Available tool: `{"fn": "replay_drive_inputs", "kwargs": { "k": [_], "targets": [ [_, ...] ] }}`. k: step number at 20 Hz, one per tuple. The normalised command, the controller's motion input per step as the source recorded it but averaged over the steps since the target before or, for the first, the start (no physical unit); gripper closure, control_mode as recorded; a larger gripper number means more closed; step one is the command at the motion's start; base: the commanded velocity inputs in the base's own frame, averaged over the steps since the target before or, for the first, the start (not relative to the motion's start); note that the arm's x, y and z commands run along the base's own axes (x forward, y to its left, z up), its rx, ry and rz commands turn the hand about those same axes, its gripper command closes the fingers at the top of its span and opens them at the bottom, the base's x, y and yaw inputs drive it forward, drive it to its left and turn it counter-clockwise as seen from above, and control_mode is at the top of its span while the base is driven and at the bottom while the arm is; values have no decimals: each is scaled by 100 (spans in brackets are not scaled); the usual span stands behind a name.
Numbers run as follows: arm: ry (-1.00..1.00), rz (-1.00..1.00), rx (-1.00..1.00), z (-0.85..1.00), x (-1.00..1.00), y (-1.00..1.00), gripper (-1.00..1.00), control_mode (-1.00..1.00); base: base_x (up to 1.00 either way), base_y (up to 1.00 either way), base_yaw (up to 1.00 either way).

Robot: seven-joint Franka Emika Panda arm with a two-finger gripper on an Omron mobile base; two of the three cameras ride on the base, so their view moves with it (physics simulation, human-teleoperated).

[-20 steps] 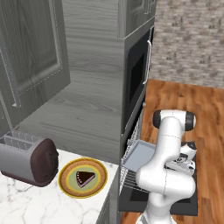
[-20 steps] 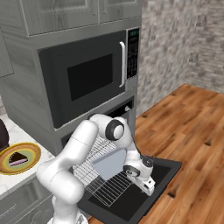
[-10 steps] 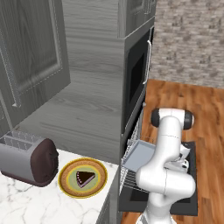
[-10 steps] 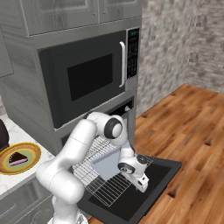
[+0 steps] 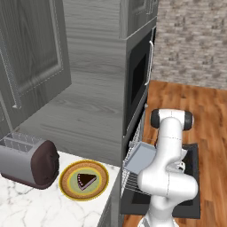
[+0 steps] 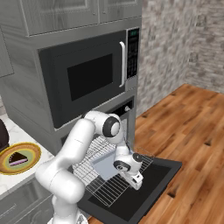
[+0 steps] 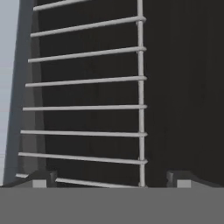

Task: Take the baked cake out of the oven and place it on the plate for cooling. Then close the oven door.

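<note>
- I see a kitchen with grey wood cabinets, a brick wall and a wooden floor point(image 6: 192, 131); a white marble bench point(image 5: 26, 208) sits at the near left.
- On the bench, the plate point(image 5: 66, 186) carries the baked cake point(image 5: 86, 180), just right of the toaster point(image 5: 29, 164).
- The oven door point(image 6: 153, 183) lies folded down flat, with the wire rack point(image 6: 109, 188) pulled out over it.
- A grey baking tray point(image 5: 139, 156) rests on the rack.
- My gripper point(image 6: 135, 181) hangs low above the rack's outer end, jaws spread wide and holding nothing.
- The microwave point(image 6: 94, 76) sits above the oven point(image 6: 120, 107).
</note>
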Motion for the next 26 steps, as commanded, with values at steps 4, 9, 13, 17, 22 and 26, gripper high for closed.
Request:
{"fn": "replay_drive_inputs", "kwargs": {
  "k": [4, 9, 13, 17, 22, 26],
  "targets": [
    [3, 0, 6, -3, 19, 31, -100, -100, 0, 0, 0],
    [3, 0, 7, 0, 16, 28, -100, -100, 0, 0, 0],
    [3, 0, 6, -1, 16, 32, -100, -100, 0, 0, 0],
    [5, 0, 3, -10, 20, 31, -100, -100, 0, 0, 0],
    [4, 0, 1, -13, 9, 6, -100, -100, 0, 0, 0],
    [6, 0, 0, -3, 6, 1, -100, -100, 0, 0, 0]
  ]
}}
